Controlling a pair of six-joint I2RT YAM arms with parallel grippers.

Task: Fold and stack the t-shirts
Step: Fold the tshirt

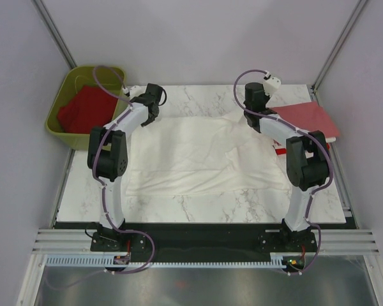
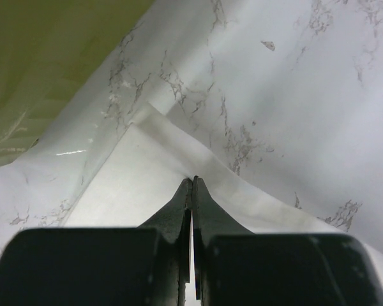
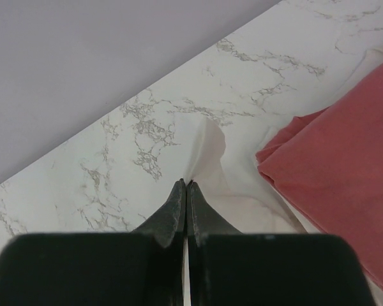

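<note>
Presently left claw (image 2: 192,181) and right claw (image 3: 186,183) clamped tight on far corners of white t-shirt (image 1: 198,156).

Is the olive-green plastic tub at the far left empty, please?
No, a crumpled bright red cloth t-shirt lies inside the olive-green plastic tub, filling most of it.

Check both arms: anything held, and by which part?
Left fingers pinch the white cloth t-shirt on its far edge near the left corner. Right fingers pinch the same far edge at its right end.
</note>
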